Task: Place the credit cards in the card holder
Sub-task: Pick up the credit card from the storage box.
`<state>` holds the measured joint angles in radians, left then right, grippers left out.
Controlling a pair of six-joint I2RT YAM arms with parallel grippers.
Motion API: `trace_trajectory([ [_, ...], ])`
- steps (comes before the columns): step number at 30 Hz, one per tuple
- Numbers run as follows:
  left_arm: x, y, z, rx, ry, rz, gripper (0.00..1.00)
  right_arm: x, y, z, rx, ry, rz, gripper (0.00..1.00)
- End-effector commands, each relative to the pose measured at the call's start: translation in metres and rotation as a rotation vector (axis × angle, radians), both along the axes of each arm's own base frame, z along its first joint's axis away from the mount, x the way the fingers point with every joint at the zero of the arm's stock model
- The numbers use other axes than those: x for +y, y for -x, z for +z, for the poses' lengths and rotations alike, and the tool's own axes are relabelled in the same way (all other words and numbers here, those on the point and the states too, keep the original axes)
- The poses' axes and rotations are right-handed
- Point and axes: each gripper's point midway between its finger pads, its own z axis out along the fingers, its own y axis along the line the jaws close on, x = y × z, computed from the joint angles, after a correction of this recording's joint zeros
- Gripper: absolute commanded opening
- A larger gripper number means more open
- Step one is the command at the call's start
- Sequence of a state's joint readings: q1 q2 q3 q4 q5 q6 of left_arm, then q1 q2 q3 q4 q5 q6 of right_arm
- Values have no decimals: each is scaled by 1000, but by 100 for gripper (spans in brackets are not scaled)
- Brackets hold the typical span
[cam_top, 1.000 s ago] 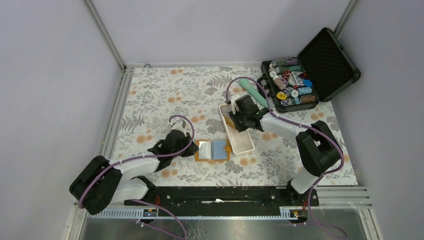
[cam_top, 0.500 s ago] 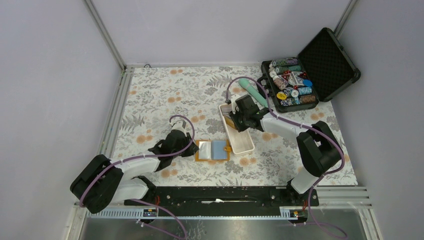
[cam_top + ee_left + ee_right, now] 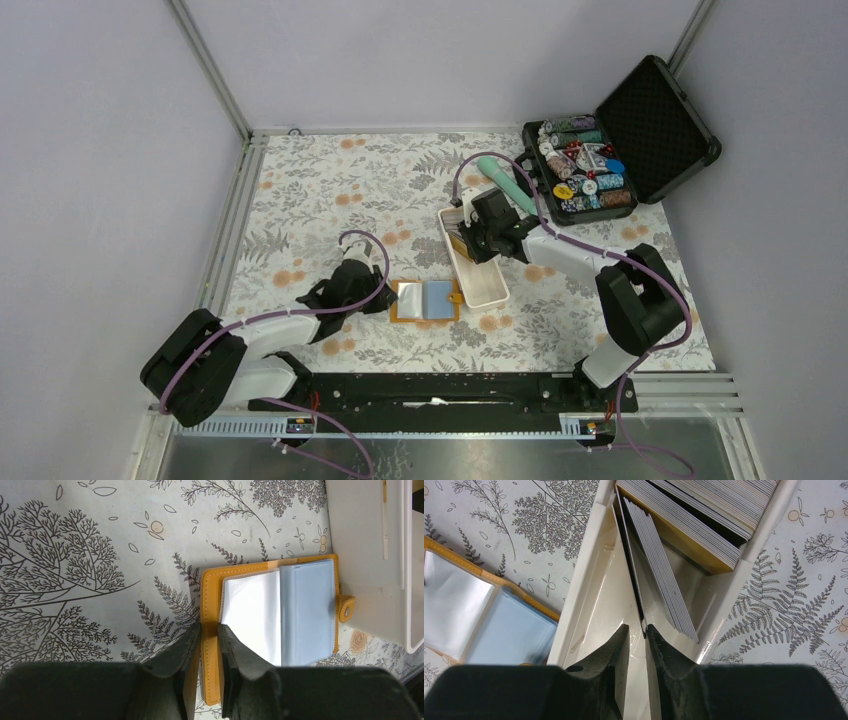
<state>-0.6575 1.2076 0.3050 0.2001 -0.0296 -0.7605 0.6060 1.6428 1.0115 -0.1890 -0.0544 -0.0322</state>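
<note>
Right hand (image 3: 637, 627) straddles the frontmost of the credit cards (image 3: 660, 575) in the tray (image 3: 599, 605), grip unclear; card holder (image 3: 280, 615), clamped by left hand (image 3: 210, 627), lies just beside, toward the bench's (image 3: 330, 190) left edge

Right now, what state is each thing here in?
card holder: open, lying flat
credit cards: standing packed in white tray
front card: leaning loose, between fingertips
left hand: shut on card holder's cover
right hand: closing on front card
black case: lid open, chips inside
</note>
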Motion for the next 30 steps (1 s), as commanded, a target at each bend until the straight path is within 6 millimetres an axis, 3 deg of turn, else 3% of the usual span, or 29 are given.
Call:
trace_trajectory([
  [1, -11, -9, 15, -40, 59, -10, 20, 15, -12, 16, -51, -56, 9, 25],
  [9, -12, -9, 16, -42, 58, -12, 20, 16, -16, 8, -51, -29, 3, 23],
  [19, -10, -9, 16, -43, 50, -13, 20, 15, -13, 13, -76, -41, 3, 0],
  [30, -7, -8, 18, -53, 40, -12, 23, -1, 10, 31, -93, -66, -9, 0],
])
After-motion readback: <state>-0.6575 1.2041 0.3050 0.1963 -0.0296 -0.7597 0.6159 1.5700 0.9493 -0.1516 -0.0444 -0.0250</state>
